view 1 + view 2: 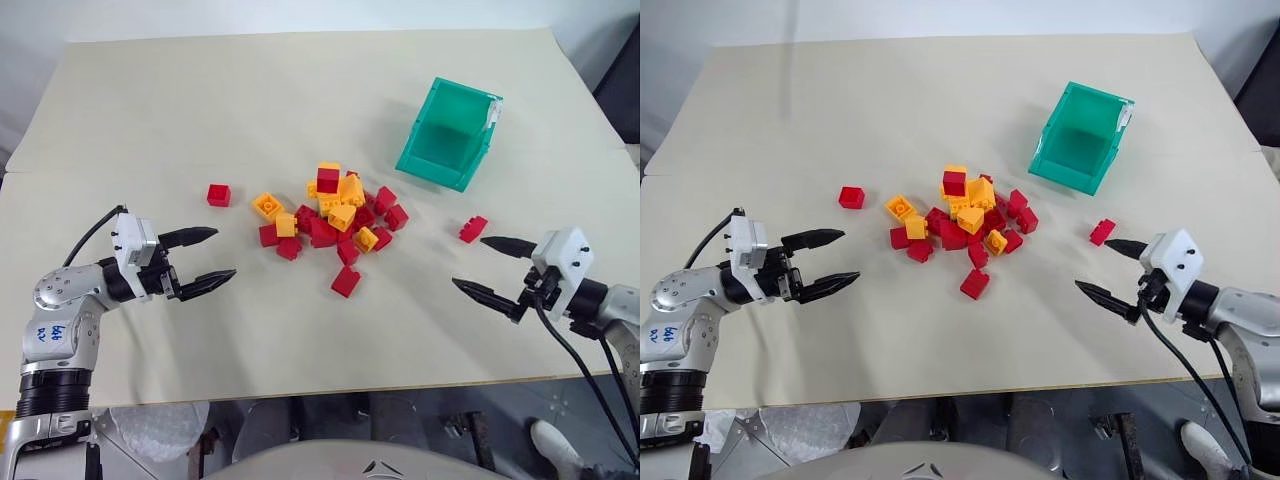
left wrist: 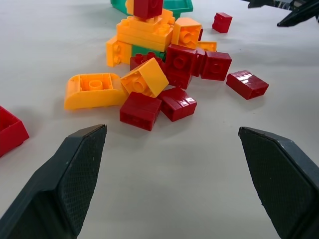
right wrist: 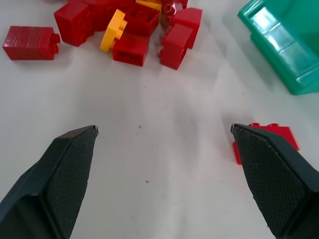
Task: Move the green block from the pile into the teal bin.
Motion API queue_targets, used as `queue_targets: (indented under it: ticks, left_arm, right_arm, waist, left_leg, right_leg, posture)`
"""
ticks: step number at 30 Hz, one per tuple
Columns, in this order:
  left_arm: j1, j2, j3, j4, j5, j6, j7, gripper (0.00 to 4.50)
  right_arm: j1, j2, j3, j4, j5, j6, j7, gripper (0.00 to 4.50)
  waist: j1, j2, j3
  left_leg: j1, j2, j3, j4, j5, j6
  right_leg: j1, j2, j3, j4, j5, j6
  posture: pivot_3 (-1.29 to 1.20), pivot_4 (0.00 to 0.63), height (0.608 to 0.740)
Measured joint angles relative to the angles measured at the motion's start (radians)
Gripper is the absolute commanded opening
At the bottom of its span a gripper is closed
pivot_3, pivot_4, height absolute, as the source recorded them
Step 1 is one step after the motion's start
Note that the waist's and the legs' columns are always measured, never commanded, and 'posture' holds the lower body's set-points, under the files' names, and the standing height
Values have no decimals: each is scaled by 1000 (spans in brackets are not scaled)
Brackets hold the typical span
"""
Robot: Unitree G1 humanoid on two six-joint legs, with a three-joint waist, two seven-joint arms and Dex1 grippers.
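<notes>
Not started: small dark-green studded plastic brick (image 2: 145, 52) buried under heap of red and yellow-orange bricks (image 1: 335, 222), frame centre. Teal translucent plastic bin (image 1: 447, 134) upper right, empty. Left gripper (image 1: 207, 262) and right gripper (image 1: 490, 266) both spread wide, holding nothing.

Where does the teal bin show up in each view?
Left eye: teal bin beyond and right of the pile.
Right eye: same place.
Left wrist: behind the pile's stacked bricks.
Right wrist: beyond the stray red brick.
Shared landmark: stray red brick nearest the bin.

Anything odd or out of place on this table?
The green block lies buried in the pile under yellow-orange bricks. Two red bricks lie apart from it.
</notes>
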Motion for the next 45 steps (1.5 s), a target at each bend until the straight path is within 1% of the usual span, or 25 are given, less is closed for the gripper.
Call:
queue_targets:
  ticks: [3,6,11,12,13,18,21,24,25,29,32,33,35,36,40,43,45]
  left_arm:
    - [-2,-3,0,0,0,-14,-17,4500]
    - [-7,-13,0,-1,0,-3,13,4500]
    - [-17,-13,-1,-3,2,8,38,4500]
    - [-20,-13,-1,-3,3,6,38,4500]
    - [-25,-14,-2,-3,3,2,35,4500]
    - [-61,-34,-6,3,3,-42,8,4500]
    - [-97,-55,-15,29,8,-84,-12,4500]
    - [-121,-67,-23,69,10,-115,-42,4500]
    - [-134,-74,-27,81,10,-119,-51,4500]
    - [-173,-97,-32,116,-8,-122,-104,4500]
    - [-187,-103,-30,125,-24,-122,-133,4500]
    - [-194,-106,-29,126,-33,-122,-151,4500]
    - [-199,-107,-26,128,-42,-122,-164,4500]
    - [-201,-106,-17,138,-44,-128,-172,4500]
    - [-205,-107,-10,160,-45,-146,-192,4500]
    - [-204,-109,-4,159,-45,-151,-192,4500]
    - [-204,-111,0,158,-45,-154,-190,4500]
  right_arm:
    - [-4,0,0,-1,-3,1,-12,4483]
    - [-10,4,2,-25,-3,23,-31,4483]
    - [-45,6,31,-127,21,127,-79,4483]
    - [-61,11,47,-154,26,150,-94,4102]
    - [-83,24,67,-187,32,176,-113,3892]
    - [-205,108,170,-324,121,331,-213,2283]
    - [-291,165,245,-351,151,423,-271,1304]
    - [-371,239,325,-335,156,481,-318,228]
    - [-397,266,351,-322,155,494,-331,16]
    - [-523,403,477,-182,91,502,-374,16]
    - [-582,491,545,-58,25,455,-391,16]
    - [-614,538,562,14,-7,425,-402,16]
    - [-646,585,570,84,-38,392,-414,16]
    - [-671,621,574,144,-58,361,-418,16]
    - [-731,705,573,339,-143,256,-465,16]
    - [-752,740,543,443,-194,178,-520,16]
    - [-764,744,519,489,-225,136,-555,16]
  waist:
    - [0,0,0]
    - [0,0,0]
    - [0,0,0]
    - [0,0,0]
    - [-1,0,0]
    - [-2,0,0]
    - [-2,-1,-1]
    - [-4,-1,-1]
    - [-4,-1,-1]
    - [-8,-2,-1]
    - [-13,-2,-1]
    - [-15,-2,-1]
    - [-18,-2,-1]
    - [-22,-2,-1]
    - [-35,-3,-2]
    - [-37,-3,-2]
    - [-36,-3,-2]
  left_leg:
    - [0,0,0,0,0,0]
    - [0,0,0,1,0,0]
    - [0,0,1,2,0,0]
    - [1,0,1,2,0,0]
    - [1,0,1,2,0,0]
    - [0,0,1,3,0,0]
    - [0,0,2,3,0,0]
    - [0,-1,2,3,0,0]
    - [0,-1,2,4,0,0]
    - [0,-1,3,4,0,0]
    - [0,-1,3,4,0,0]
    - [-1,-1,4,4,0,1]
    - [-1,-1,3,4,0,1]
    - [0,-1,3,4,0,1]
    - [0,-1,3,4,0,1]
    - [0,-1,3,4,1,0]
    - [-1,-1,3,4,1,0]
  right_leg:
    - [0,0,0,0,0,0]
    - [0,0,0,1,0,0]
    - [0,0,1,3,0,0]
    - [0,0,1,3,0,0]
    - [-1,0,2,4,0,0]
    - [-2,0,2,5,0,-1]
    - [-2,0,2,6,0,-1]
    - [-2,0,2,6,0,-1]
    - [-2,0,2,6,0,-1]
    - [-3,1,2,7,0,-1]
    - [-3,1,2,7,0,-1]
    - [-3,1,2,7,0,-1]
    - [-3,1,2,7,0,-1]
    - [-3,1,2,7,0,-1]
    - [-3,1,2,7,0,-1]
    - [-3,2,2,7,-1,-1]
    - [-3,1,2,7,-1,-1]
  posture:
    - [0,150,740]
    - [0,150,740]
    - [0,150,740]
    - [0,150,740]
    - [0,150,740]
    - [0,150,740]
    - [0,150,740]
    - [0,150,740]
    - [0,150,740]
    - [0,150,740]
    - [0,150,740]
    - [0,150,740]
    - [0,150,740]
    - [0,150,740]
    - [0,150,740]
    - [0,150,740]
    - [0,150,740]
